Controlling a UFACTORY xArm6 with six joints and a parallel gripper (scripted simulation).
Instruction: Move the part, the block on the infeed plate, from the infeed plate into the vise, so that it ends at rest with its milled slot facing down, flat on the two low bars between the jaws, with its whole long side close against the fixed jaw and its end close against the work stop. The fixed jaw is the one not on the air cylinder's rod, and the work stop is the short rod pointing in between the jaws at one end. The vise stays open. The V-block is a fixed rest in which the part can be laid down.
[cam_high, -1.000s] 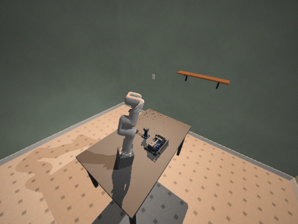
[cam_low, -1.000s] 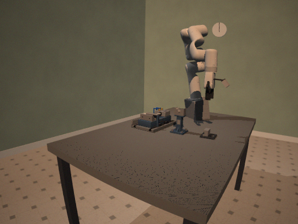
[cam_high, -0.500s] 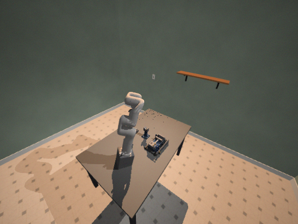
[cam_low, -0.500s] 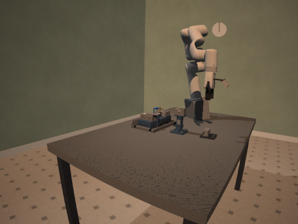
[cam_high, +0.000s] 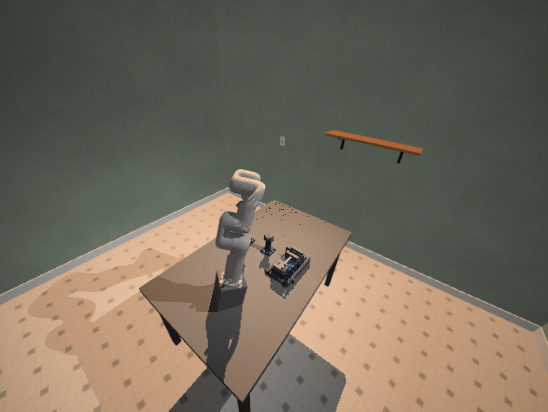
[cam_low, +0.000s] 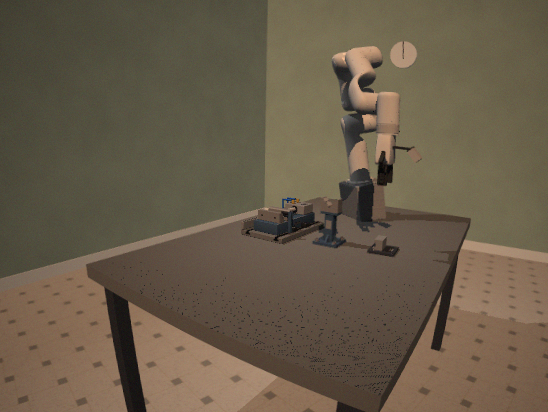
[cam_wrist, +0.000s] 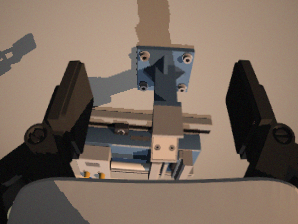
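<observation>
The part, a small light block (cam_low: 381, 243), stands on the dark infeed plate (cam_low: 392, 250) at the right of the table; neither shows in the wrist view. My gripper (cam_low: 385, 179) (cam_wrist: 159, 79) is open and empty, high above the table. Its two dark fingers stand wide apart in the wrist view. The V-block (cam_high: 268, 240) (cam_low: 331, 205) (cam_wrist: 167, 120) is on a blue stand, which shows between and below the fingers in the wrist view. The vise (cam_high: 288, 265) (cam_low: 270, 226) (cam_wrist: 192, 142) lies beyond it, partly hidden by the gripper body. The part's slot cannot be made out.
The V-block's stand has a bolted blue foot (cam_low: 329, 241) (cam_wrist: 142, 75) between the vise and the infeed plate. The vise sits on rails on the brown table (cam_high: 280, 310) (cam_low: 225, 280). In the top view the arm (cam_high: 235, 235) hides the gripper.
</observation>
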